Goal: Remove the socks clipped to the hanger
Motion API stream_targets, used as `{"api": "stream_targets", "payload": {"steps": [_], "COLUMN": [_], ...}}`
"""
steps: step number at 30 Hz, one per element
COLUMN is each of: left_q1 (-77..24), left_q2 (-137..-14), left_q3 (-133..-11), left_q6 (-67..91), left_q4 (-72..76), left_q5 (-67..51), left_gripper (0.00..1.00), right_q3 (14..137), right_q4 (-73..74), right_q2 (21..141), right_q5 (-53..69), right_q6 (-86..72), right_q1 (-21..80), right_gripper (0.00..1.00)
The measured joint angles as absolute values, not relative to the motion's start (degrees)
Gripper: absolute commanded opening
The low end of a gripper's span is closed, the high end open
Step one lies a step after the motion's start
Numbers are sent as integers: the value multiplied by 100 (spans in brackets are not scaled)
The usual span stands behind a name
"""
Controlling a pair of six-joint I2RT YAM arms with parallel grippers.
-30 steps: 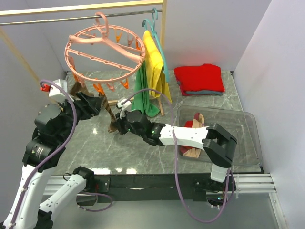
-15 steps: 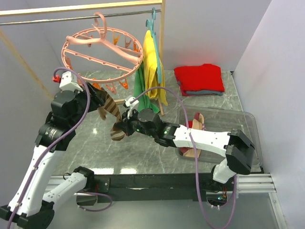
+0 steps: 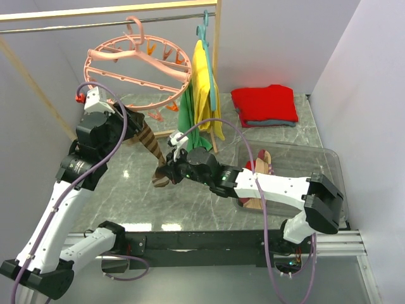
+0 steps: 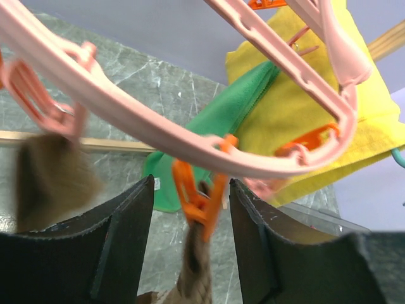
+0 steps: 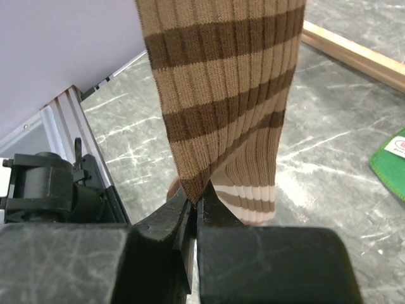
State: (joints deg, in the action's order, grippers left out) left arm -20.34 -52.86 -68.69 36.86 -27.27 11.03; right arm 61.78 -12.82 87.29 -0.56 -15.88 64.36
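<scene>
The round pink hanger hangs from the rail at the back left. A brown-and-tan striped sock hangs from an orange clip on its rim. My left gripper is open, with a finger on each side of that clip and a gap on both sides. My right gripper is shut on the striped sock near its lower end, well above the table. Another brownish sock hangs blurred from a pink clip further left.
A yellow cloth and a green cloth hang from a teal hanger just right of the ring. A folded red garment lies at the back right. A clear bin on the right holds socks.
My left arm has moved across and slightly down at the ring and its jaws have narrowed round the orange clip. My right gripper, still holding the striped sock, has shifted slightly. The ring has swung a little.
</scene>
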Motion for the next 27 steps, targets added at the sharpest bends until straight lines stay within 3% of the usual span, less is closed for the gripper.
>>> {"api": "stream_targets", "payload": {"steps": [7,14,18,27], "left_q1": [-2027,-2016,-2016,-2016], "left_q2": [-5468,-5535,-5537,-5535], "left_q3": [-6864,-6836,-6836,-6836], "left_q6": [3688,3715,3662,3649], "left_q4": [-2556,-2292,-2191,-2167], "left_q5": [1144,1046,985,777], "left_gripper": [53,15,3,1], "right_q3": [6134,6060,5894,5400], "right_q4": [-1275,-1282,-1247,-814], "right_q2": [8589,8473,8374,7679], "right_q5": [-25,47,49,-504], "right_q6": [-1673,-1710,-1712,-1859], "right_q1": [6438,6436,6436,6403], "right_gripper": [0,0,0,0]}}
